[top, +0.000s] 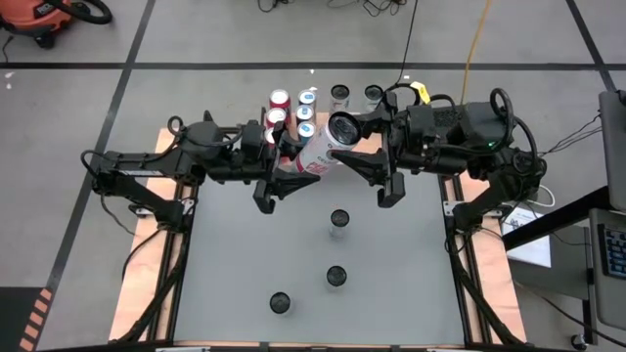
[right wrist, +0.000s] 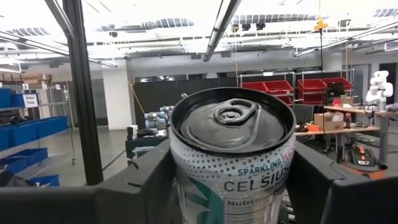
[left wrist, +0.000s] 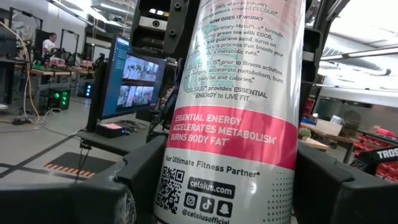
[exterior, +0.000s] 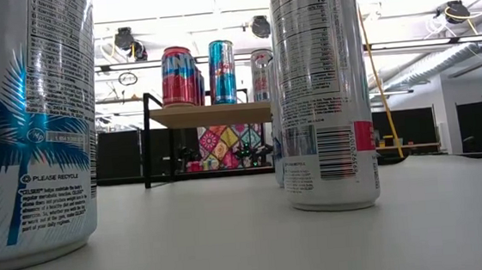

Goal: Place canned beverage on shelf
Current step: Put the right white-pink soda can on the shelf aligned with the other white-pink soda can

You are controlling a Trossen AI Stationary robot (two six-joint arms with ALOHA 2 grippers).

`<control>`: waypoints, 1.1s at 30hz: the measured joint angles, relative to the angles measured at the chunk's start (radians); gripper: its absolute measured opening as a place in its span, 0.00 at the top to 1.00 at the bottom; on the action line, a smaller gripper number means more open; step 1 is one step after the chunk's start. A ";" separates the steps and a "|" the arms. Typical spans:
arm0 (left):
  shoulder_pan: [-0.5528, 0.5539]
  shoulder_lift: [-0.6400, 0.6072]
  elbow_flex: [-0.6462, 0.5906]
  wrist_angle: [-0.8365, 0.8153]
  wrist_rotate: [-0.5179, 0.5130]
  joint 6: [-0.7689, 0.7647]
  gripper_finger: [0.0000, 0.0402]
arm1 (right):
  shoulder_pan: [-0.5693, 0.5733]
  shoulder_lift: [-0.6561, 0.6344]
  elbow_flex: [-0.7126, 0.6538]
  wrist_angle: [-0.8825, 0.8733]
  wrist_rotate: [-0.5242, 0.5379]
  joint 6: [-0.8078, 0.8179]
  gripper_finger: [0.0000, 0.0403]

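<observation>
A white and pink can (top: 321,149) is held in the air between both arms, just in front of the shelf (exterior: 209,114). It is tilted, with its top (right wrist: 231,121) toward the right arm. My left gripper (top: 298,161) comes from the table's left and is letting go of the can's lower part. My right gripper (top: 347,137) comes from the right and is shut on its upper part. The shelf's wooden top carries several red and blue cans (top: 293,108), which also show in the low view (exterior: 210,73). My left gripper is letting go of the can's lower side wall (left wrist: 177,186) between its two fingers (left wrist: 106,193), which come from the table's left and lie across the can. The can is clear of the table and tilted. My right gripper pinches the can's upper wall just below the rim (right wrist: 186,180) between its two fingers (right wrist: 137,186), coming from the table's right toward the can's top end. The lid faces the wrist camera.
Three cans stand on the grey table nearer the front (top: 339,220) (top: 335,277) (top: 281,303); two of them loom close in the low view (exterior: 25,126) (exterior: 319,86). Two more cans (top: 339,95) (top: 374,95) stand on the shelf, at its right end.
</observation>
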 joint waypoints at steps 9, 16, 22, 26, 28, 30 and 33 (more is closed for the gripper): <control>-0.002 0.000 0.000 -0.030 -0.077 -0.002 0.17 | -0.002 -0.002 0.000 -0.014 0.004 -0.026 0.47; 0.001 -0.016 0.000 -0.084 -0.103 -0.005 0.03 | -0.024 -0.036 -0.001 -0.112 -0.004 -0.022 0.47; 0.001 -0.050 0.000 -0.155 -0.128 -0.055 0.02 | -0.055 -0.081 0.000 -0.189 -0.005 -0.022 0.47; 0.000 -0.075 0.000 -0.211 -0.163 -0.056 0.02 | -0.086 -0.105 0.000 -0.279 -0.010 -0.027 0.47; 0.000 -0.091 0.000 -0.228 -0.180 -0.057 0.02 | -0.111 -0.115 -0.001 -0.314 -0.050 -0.023 0.47; 0.000 -0.102 0.000 -0.233 -0.196 -0.057 0.02 | -0.141 -0.132 -0.009 -0.334 -0.107 -0.010 0.47; 0.000 -0.110 0.000 -0.236 -0.221 -0.057 0.02 | -0.181 -0.160 -0.038 -0.350 -0.175 -0.003 0.47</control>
